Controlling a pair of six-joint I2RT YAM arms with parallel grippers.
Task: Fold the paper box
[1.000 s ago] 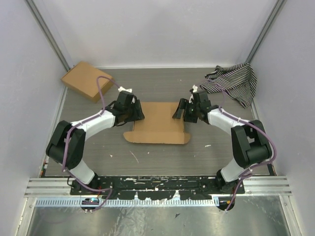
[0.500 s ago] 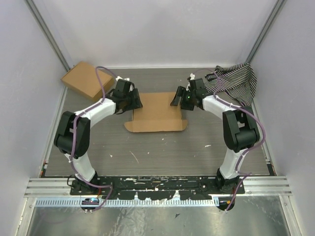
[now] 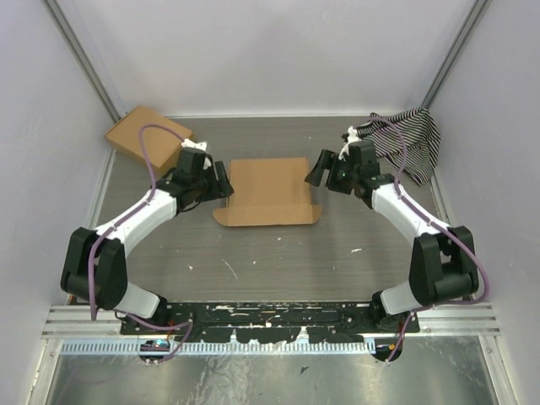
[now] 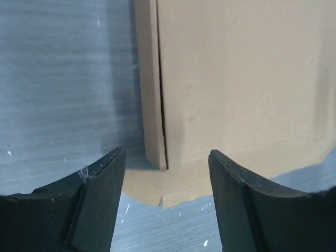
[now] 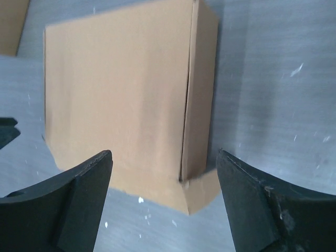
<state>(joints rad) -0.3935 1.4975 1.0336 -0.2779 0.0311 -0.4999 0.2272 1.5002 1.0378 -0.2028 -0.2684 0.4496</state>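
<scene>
Your left pincer (image 3: 223, 180) is released: its two black fingers (image 4: 97, 202) stand apart with nothing clamped between them. Just ahead of those fingertips lies the plain brown cardboard paper box (image 3: 268, 187), folded shallow and squarish on the grey table (image 3: 278, 261). The left wrist view shows the box's narrow side wall straight in front of the gap. A dark seam divides that wall from the broad top panel, which runs off ahead and toward the right-hand finger. A flat flap (image 4: 157, 191) juts from the box's base at the fingertips. You cannot tell whether either finger touches the cardboard.

Your right pincer (image 3: 319, 170) is released as well, its fingers (image 5: 257, 207) spread wide and gripping nothing. The same box sits ahead of it, with the opposite side wall turned toward the gap and a flap corner (image 5: 202, 191) between the fingertips. This pincer stands near the wall, with a small strip of table between them.

Behind your left pincer and out to its left rests a compact brown cardboard slab (image 3: 145, 137), well apart from the paper box. Behind your right pincer lies a crumpled black-and-white striped cloth (image 3: 407, 139).

Count: two pincers, one paper box, one cardboard slab, one striped cloth.
</scene>
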